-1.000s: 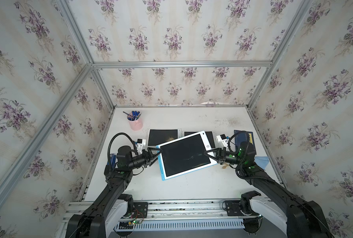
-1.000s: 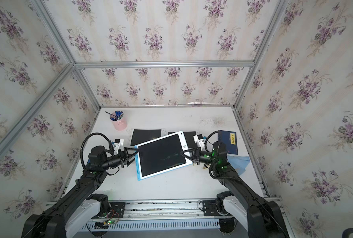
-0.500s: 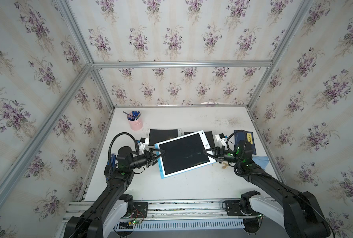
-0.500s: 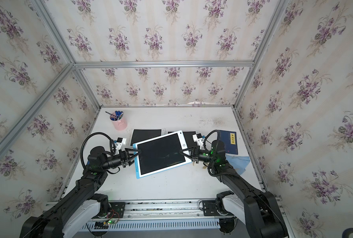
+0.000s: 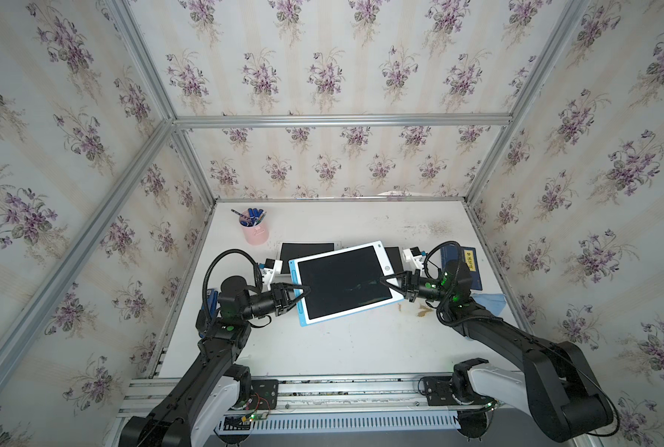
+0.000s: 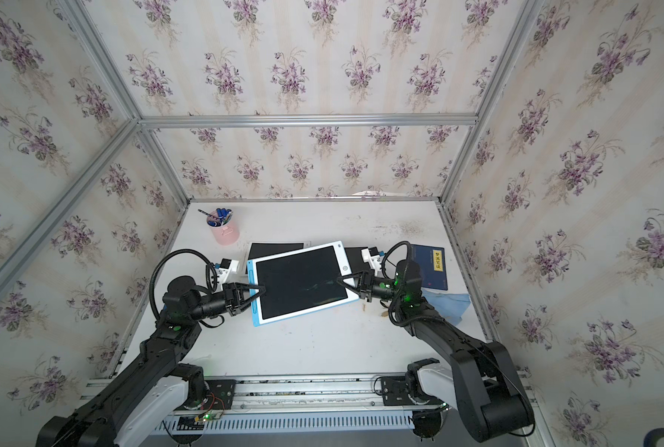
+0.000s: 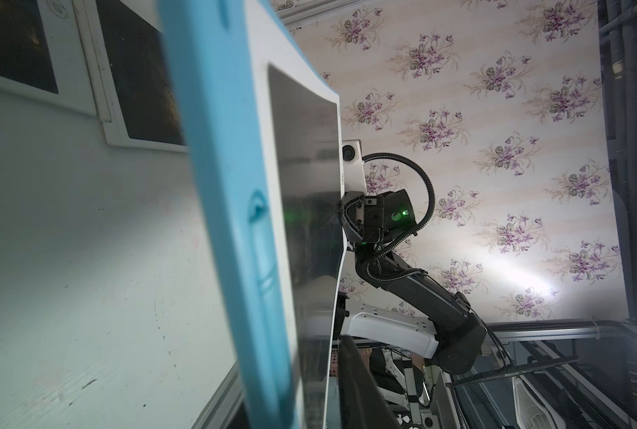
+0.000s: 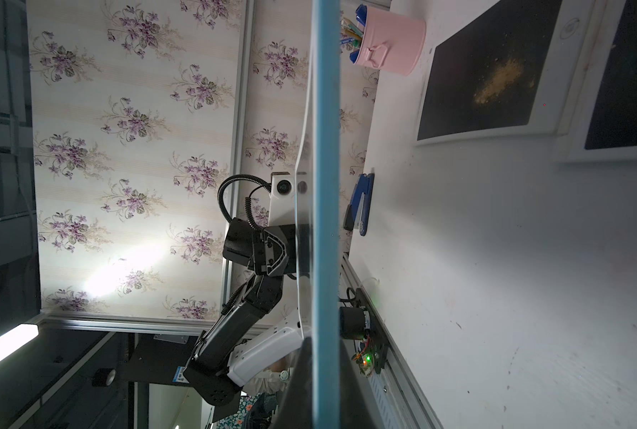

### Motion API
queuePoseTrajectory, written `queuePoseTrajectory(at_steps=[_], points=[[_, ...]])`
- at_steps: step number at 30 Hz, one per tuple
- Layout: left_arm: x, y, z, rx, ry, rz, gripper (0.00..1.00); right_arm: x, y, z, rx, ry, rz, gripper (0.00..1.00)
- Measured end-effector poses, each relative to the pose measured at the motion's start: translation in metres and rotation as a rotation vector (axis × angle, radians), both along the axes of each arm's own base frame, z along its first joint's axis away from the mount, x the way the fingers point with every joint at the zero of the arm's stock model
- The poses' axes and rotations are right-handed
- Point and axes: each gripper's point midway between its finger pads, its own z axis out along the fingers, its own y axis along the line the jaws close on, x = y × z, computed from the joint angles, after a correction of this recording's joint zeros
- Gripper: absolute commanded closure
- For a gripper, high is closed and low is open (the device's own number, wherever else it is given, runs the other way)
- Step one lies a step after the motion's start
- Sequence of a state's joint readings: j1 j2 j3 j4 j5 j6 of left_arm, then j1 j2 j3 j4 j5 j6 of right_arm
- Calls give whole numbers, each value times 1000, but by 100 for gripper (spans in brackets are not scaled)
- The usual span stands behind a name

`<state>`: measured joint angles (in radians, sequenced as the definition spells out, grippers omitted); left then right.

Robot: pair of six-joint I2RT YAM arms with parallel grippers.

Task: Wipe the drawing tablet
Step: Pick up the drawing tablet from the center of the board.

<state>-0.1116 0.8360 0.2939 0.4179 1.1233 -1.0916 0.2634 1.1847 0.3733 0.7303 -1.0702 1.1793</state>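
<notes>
- The tablet (image 5: 344, 284) is held clear of the table (image 5: 342, 348) between the two grippers, screen up and slightly askew. The gap beneath it is seen in both wrist views.
- The left gripper (image 5: 303, 289) is still closing on the tablet's blue-edged left side.
- The right gripper (image 5: 384, 279) is clamped on the white right side, just below the round button.
- Faint greenish marks are seen on the dark screen near the right gripper.
- The cloth (image 5: 489, 302) is left lying on the table's right side, partly hidden by the right arm and touched by neither gripper.
- Two more slates (image 5: 306, 251) (image 5: 394, 258) lie flat on the table beyond the held one. A yellowish smear is shown on one (image 8: 495, 81) in the right wrist view.
- A pink cup (image 5: 255, 232) of pens stands at the far left.
- A blue book (image 5: 463, 267) lies by the right gripper's wrist.
- A stapler (image 5: 211, 300) lies beside the left arm.
</notes>
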Motion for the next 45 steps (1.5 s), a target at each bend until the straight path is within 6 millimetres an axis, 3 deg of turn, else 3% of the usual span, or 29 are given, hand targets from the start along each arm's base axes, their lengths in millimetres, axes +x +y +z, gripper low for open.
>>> queuePoseTrajectory(at_steps=[6,10,12,16,19,23,26,30,33,36,38,41,45], points=[[1,-1,2,8,-2,-11,97,4,1,0,5,-10,5,100],[4,-2,3,16,3,-23,100,5,1,-1,1,-8,3,87],[4,-3,5,29,-7,-35,100,7,1,-3,-17,-8,-11,75],[-3,-4,10,92,-84,-67,100,18,-10,-10,-120,-7,-122,38],[-11,-2,3,162,-111,-57,100,30,-25,-5,-244,-41,-238,25],[-21,0,-8,270,-163,6,100,45,-60,1,-456,-54,-427,19],[-28,-6,-7,336,-264,25,100,52,-98,-4,-621,0,-576,13],[-31,-23,23,407,-480,-6,100,62,-153,-6,-793,113,-752,12],[-37,-42,52,438,-666,-71,100,64,-195,-19,-897,228,-852,12],[-48,-63,71,488,-862,-137,100,47,-232,-45,-968,366,-931,13],[-57,-76,72,547,-983,-188,100,31,-253,-64,-1019,458,-974,15],[-64,-87,63,670,-1134,-246,100,12,-263,-82,-1076,544,-983,17],[-56,-89,41,842,-1264,-294,100,-3,-277,-97,-1146,602,-1026,20]])
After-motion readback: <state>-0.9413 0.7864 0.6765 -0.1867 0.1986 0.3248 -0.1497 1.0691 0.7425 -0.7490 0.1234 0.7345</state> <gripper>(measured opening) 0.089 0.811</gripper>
